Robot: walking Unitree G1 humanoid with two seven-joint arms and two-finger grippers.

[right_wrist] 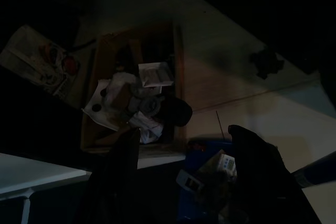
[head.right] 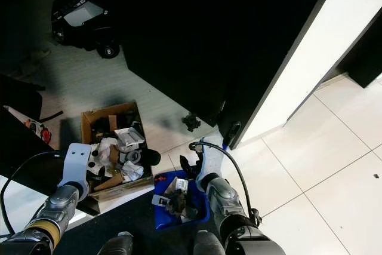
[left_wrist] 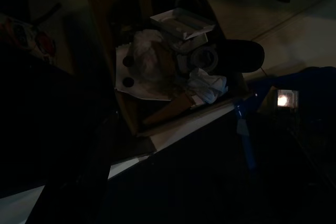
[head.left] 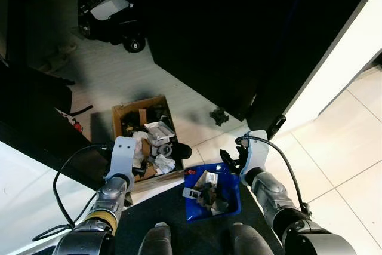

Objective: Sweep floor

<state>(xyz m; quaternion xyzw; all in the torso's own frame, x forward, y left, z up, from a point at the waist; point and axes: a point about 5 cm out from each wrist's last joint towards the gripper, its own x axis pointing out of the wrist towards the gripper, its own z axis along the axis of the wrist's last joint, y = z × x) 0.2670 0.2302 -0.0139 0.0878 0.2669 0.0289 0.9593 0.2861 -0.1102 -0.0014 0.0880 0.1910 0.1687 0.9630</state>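
A blue plastic dustpan (head.left: pixel 230 204) lies on the dark mat at the robot's feet, loaded with paper scraps and dark debris (head.left: pixel 208 194); which way its long axis or handle points cannot be told. The right gripper (head.left: pixel 231 160) sits at the pan's far rim, its 2 fingers spread apart in the wrist view. The left gripper (head.left: pixel 141 171) hovers beside an open brown cardboard box (head.left: pixel 119 113) stuffed with crumpled rubbish; whether its fingers are apart cannot be told. A small dark clump (head.left: pixel 219 116) lies on the pale floor.

Glossy blue plastic dustpan (head.left: pixel 230 198), brown cardboard box (head.left: pixel 119 114), glossy tiles (head.left: pixel 334 147).
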